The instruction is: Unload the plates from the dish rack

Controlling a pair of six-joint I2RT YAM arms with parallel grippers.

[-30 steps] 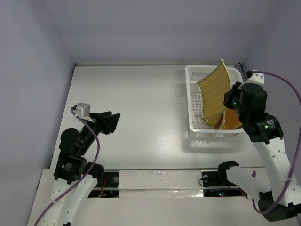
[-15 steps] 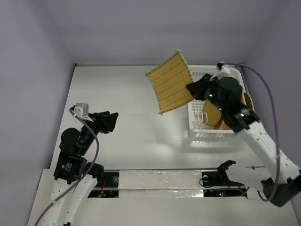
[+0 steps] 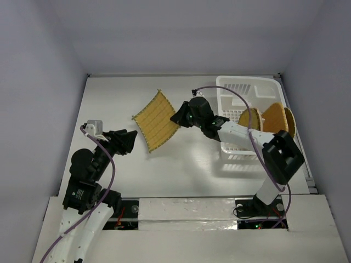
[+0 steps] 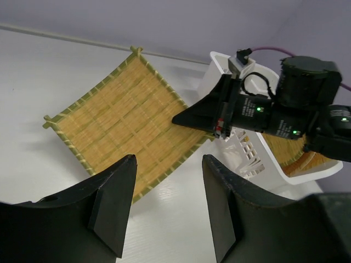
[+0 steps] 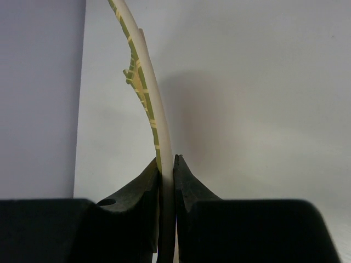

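My right gripper [image 3: 176,119] is shut on the edge of a square yellow woven plate [image 3: 155,121] with greenish trim. It holds the plate tilted over the middle of the table, left of the white dish rack [image 3: 230,143]. The right wrist view shows the plate edge-on [image 5: 143,87] between the closed fingers. The left wrist view shows the same plate [image 4: 129,125] and the right gripper beside the rack [image 4: 248,159]. Orange rounded plates [image 3: 278,121] stand in the rack's right part. My left gripper [image 3: 131,141] is open and empty, left of the held plate.
The table [image 3: 181,164] is white with grey walls on three sides. The rack stands at the back right. The right arm stretches from its base [image 3: 263,205] across the rack's front. A purple cable [image 3: 241,112] loops over the rack.
My right gripper has carried the square plate up out of the rack and leftward, then lower, over the table's middle. The left arm has not moved.
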